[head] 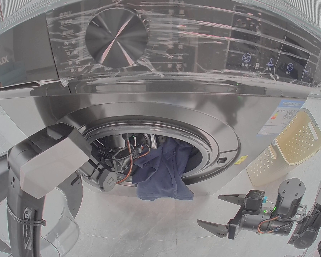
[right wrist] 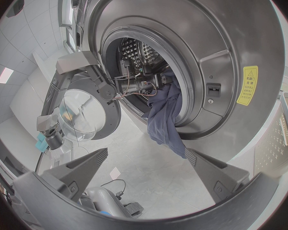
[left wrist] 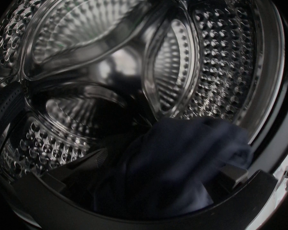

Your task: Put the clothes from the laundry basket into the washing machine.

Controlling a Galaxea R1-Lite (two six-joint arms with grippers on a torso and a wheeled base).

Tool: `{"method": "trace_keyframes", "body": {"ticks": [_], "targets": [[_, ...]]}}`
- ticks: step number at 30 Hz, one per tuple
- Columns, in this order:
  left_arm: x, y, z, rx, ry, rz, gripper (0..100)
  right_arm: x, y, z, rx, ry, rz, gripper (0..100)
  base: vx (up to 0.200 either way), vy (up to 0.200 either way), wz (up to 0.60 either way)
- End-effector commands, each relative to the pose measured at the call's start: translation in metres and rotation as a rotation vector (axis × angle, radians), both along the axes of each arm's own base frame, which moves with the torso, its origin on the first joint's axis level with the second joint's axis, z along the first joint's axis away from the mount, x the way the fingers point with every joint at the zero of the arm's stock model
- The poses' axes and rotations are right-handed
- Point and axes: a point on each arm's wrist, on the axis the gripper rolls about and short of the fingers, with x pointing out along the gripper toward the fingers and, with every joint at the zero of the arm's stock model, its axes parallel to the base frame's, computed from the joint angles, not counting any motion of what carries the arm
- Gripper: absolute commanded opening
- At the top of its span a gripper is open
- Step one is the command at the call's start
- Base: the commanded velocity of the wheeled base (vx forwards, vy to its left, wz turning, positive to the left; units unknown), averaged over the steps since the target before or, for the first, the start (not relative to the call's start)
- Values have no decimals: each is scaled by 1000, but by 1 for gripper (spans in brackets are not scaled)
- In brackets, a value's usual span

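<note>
Garment [head: 164, 175] hangs long-axis downward from the washing machine [head: 203, 107] mouth; left hand [left wrist: 163, 161] and right hand [head: 209, 210] both spread.

Left claw [left wrist: 145, 155]: one fingertip buried under the garment [left wrist: 182, 163], whose outline is lost in darkness. Basket [right wrist: 275, 138], beyond the right claw [right wrist: 145, 153]: cut off at the picture's edge.

A dark blue garment [head: 164, 172] hangs half out of the open washing machine [head: 160, 100], the cream laundry basket [head: 296, 143] to my right.
</note>
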Motion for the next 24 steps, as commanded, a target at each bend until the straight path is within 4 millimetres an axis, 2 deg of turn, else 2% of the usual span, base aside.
{"method": "trace_keyframes", "body": {"ticks": [1,5,9,13,18,19,24], "targets": [[-27,0,13,29,54,-40,100,2,2,0,2,-2,1,100,0,0,0],[-39,-4,3,56,106,-93,100,3,3,-2,-1,3,3,100,0,0,0],[-48,-10,-18,95,164,-137,100,3,3,-3,-3,5,3,100,0,0,0],[-47,-14,-36,124,191,-144,100,4,4,-3,-2,4,3,100,0,0,0],[-46,-14,-45,151,204,-146,100,5,5,-4,-3,5,6,100,0,0,0],[-46,-14,-46,154,206,-147,0,6,7,-4,-1,4,7,100,0,0,0],[-38,-18,-38,124,167,-139,0,6,8,-4,2,2,8,100,0,0,0]]}}
